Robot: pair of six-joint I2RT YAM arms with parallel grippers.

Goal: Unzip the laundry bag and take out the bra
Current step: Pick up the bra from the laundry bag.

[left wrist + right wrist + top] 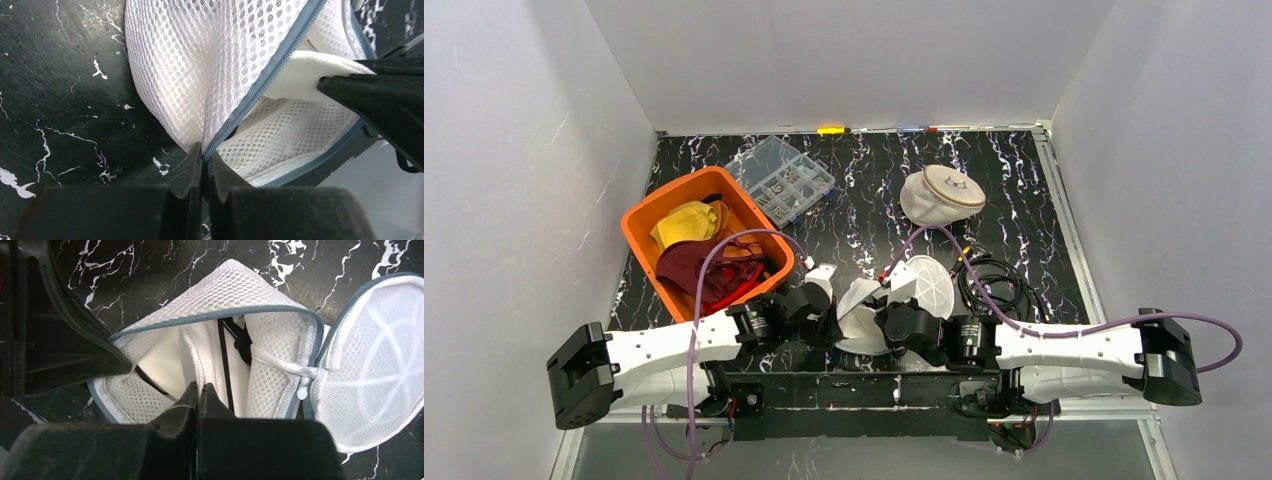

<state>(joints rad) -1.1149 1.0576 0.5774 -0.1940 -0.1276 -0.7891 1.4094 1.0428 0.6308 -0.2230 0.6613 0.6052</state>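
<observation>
My left fingers [187, 170] pinch the zip edge of the open laundry bag [190, 75] at the near side of the table [864, 200], my right fingers [380, 95] clamp the bra [305, 75] inside, and I fear the thin left pinch slipping so the bag drags out with it.

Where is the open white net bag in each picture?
Top view: the open net bag lies bottom middle, just beyond the arm bases.
Left wrist view: it fills the top middle.
Right wrist view: it gapes open in the centre.
Shared landmark: the black marbled table under it.
</observation>
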